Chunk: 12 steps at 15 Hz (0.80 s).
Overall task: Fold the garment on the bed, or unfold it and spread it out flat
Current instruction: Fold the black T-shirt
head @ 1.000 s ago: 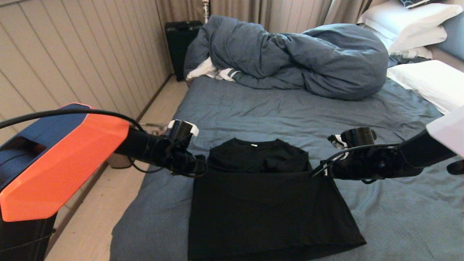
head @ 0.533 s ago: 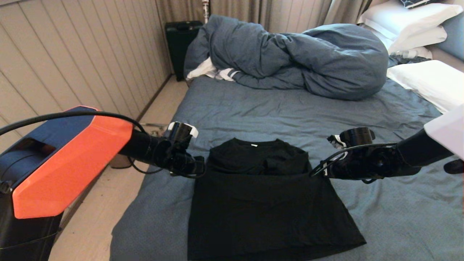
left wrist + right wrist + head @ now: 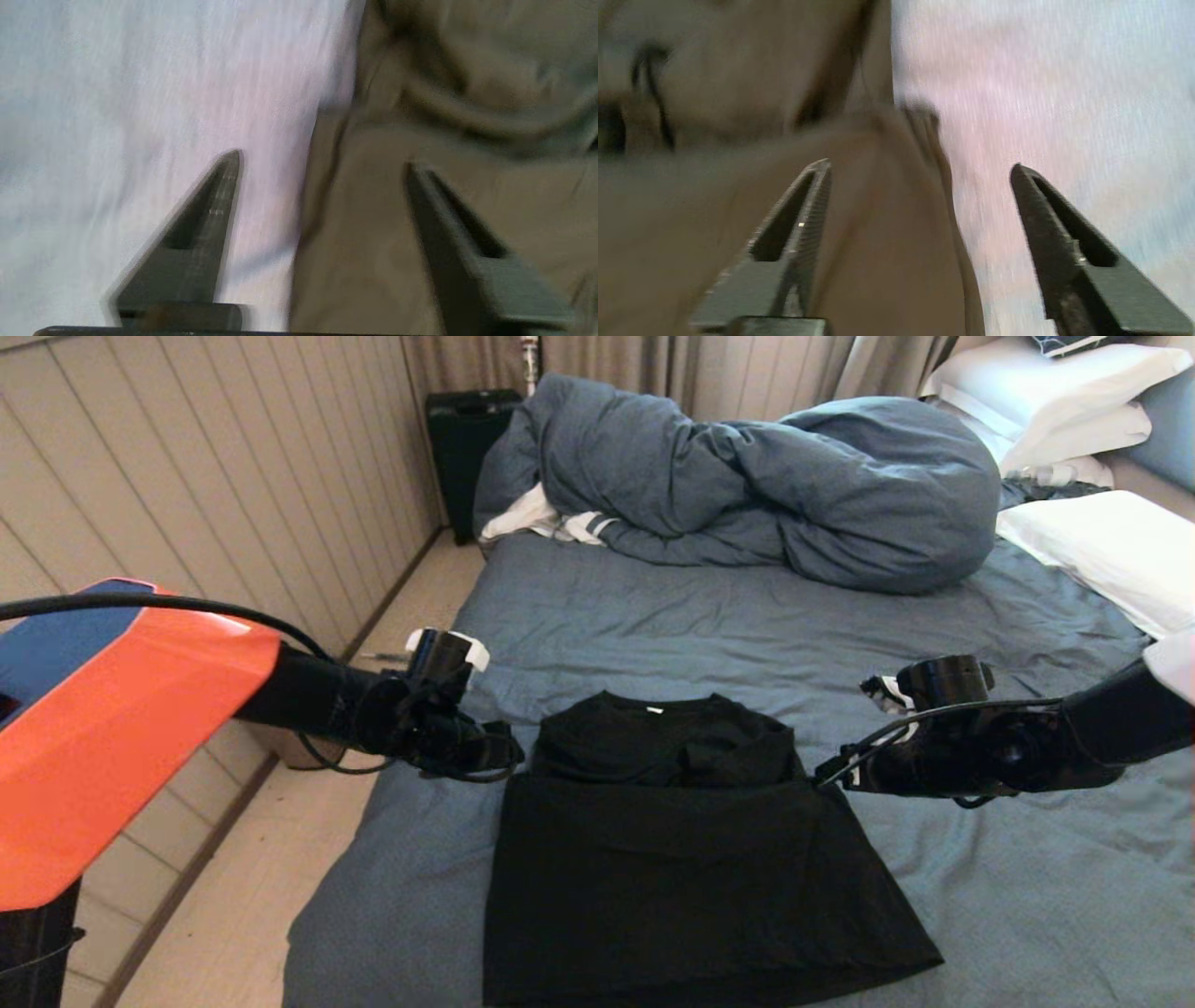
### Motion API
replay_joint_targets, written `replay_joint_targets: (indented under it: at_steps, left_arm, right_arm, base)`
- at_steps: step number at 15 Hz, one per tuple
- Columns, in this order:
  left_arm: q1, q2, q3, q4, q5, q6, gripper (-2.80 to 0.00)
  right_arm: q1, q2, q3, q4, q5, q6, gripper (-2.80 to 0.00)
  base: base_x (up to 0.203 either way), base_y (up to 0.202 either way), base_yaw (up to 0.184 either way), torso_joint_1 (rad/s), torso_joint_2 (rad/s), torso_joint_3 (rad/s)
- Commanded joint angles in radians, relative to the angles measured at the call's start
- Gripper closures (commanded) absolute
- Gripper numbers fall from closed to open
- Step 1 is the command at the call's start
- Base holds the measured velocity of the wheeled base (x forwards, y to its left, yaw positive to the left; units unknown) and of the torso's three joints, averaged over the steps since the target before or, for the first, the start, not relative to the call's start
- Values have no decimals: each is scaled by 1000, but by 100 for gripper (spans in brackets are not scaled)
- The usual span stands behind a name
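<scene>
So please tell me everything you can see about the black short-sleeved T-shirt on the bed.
The black short-sleeved T-shirt looks like soft cotton. It lies flat on the wrinkled blue-grey sheet of the bed, its lower part folded up over the chest, the bunched collar end with a small white neck label showing beyond the fold. No print shows. Neither gripper holds it.

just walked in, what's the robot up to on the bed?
It is folding a black T-shirt on the bed. The lower part lies folded up over the chest, collar showing beyond it. The left gripper and right gripper sit at either end of the fold edge, jaws open, holding nothing.
</scene>
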Motion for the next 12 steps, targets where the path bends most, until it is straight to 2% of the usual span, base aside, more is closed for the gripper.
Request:
replay_joint_targets:
  at_steps: [1,2,5,7,9,12]
  left_arm:
    - [0,-82,75,0,0,-4,0]
    - [-5,-104,132,-2,-1,-4,0]
    - [-31,-155,314,-36,-9,-8,0]
    - [-47,-168,404,-119,-9,-9,0]
    - [-78,-168,452,-168,7,-7,0]
    - [-111,-151,461,-181,43,-5,0]
  right_arm:
    - [-1,-75,46,10,2,0,-280]
    - [-1,-99,93,16,3,0,0]
    - [-2,-148,229,13,11,2,0]
    - [-4,-158,296,-1,24,4,0]
    - [-4,-160,360,-41,24,3,0]
    - [-2,-145,449,-148,24,4,0]
  base:
    - [0,0,0,0,0,0]
    - [0,0,0,0,0,0]
    - [0,0,0,0,0,0]
    - [0,0,0,0,0,0]
    - [0,0,0,0,0,0]
    - [0,0,0,0,0,0]
